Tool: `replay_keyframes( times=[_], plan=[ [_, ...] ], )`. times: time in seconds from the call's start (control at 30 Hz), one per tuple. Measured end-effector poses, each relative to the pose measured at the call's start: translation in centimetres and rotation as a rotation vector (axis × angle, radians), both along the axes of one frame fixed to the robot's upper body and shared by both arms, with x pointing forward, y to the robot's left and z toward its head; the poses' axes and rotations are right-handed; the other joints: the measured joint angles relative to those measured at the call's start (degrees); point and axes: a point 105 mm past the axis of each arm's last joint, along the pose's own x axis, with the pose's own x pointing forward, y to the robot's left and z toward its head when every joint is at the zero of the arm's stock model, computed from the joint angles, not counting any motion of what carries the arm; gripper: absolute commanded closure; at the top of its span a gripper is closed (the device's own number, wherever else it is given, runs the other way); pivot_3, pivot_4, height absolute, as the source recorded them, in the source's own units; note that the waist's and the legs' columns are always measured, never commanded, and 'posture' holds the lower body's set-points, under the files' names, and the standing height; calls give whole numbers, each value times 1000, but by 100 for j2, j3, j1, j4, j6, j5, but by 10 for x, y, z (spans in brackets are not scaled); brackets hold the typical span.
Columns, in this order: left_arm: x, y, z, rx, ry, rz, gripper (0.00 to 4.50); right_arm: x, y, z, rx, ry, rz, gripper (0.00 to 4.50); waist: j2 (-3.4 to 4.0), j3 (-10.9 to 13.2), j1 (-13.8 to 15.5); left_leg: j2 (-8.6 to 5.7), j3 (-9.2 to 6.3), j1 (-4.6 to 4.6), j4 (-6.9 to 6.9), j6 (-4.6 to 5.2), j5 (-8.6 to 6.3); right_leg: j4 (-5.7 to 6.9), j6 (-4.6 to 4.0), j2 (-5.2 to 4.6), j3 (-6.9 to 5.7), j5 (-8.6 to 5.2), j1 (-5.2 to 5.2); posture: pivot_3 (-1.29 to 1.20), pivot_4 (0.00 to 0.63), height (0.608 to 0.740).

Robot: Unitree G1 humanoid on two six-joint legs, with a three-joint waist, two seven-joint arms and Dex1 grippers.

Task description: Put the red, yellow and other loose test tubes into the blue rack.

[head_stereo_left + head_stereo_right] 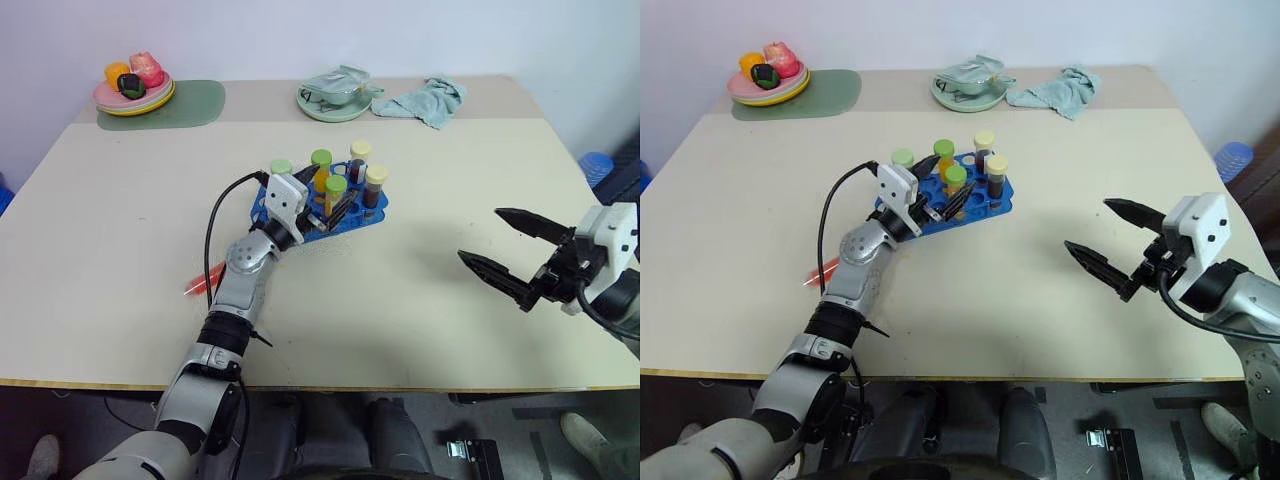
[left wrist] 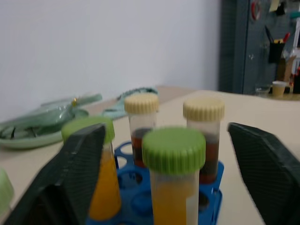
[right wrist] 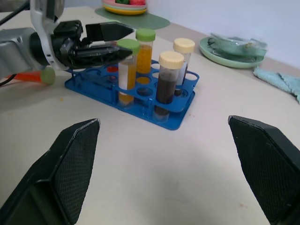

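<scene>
The blue rack (image 1: 372,212) stands mid-table. Upright in it are an orange tube (image 1: 321,172), a yellow tube with a green cap (image 1: 336,190) and two dark brown tubes with cream caps (image 1: 360,160) (image 1: 376,186). A pale green cap (image 1: 281,167) shows at the rack's back left. My left gripper (image 1: 335,206) is open, its fingers (image 2: 70,178) on either side of the yellow tube (image 2: 173,187) and clear of it. The red tube (image 1: 203,281) lies flat on the table, partly hidden by my left forearm. My right gripper (image 1: 481,234) hangs open and empty, well to the right of the rack.
At the back left, a plate of toy food (image 1: 135,92) sits on a green mat (image 1: 195,105). A pale green dish (image 1: 335,98) and a teal cloth (image 1: 425,100) lie at the back centre. A black cable (image 1: 210,235) loops beside my left wrist.
</scene>
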Motion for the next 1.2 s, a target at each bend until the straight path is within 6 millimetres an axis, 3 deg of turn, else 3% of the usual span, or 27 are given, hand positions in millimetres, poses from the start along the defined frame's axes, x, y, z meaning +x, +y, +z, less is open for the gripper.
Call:
replay_keyframes(
  times=[0.2,0.4,0.6,0.77,0.97,1.2],
  plan=[
    [-17,49,59,-45,29,81,301,6,7,-3,7,12,40,0,3,-3,-4,1,-2,1,0,0,0,2,0,1,0,0,0,0,150,740],
    [-28,107,63,263,300,172,301,19,12,-10,18,19,78,0,3,-2,-38,1,-3,2,-3,0,0,7,0,4,1,-1,-4,0,150,740],
    [-56,139,42,644,670,110,301,29,23,-13,31,-2,127,0,-3,2,-42,-1,-5,2,-4,0,0,7,0,5,0,-1,-3,0,150,740],
    [-68,138,22,847,875,-36,301,33,29,-21,42,5,147,0,-3,3,-20,0,-5,1,-5,-2,1,1,-1,6,-1,-1,-1,0,150,740],
    [-53,134,-9,1018,1024,-48,301,32,27,-24,39,-5,136,0,-4,3,-29,0,-4,0,-4,-1,0,3,-1,9,0,-1,-1,0,150,740],
    [-33,137,-28,1098,1124,23,301,28,23,-31,46,6,112,0,-5,4,-120,1,-9,-3,-5,-1,1,7,0,11,0,-2,-7,0,150,740]
  ],
)
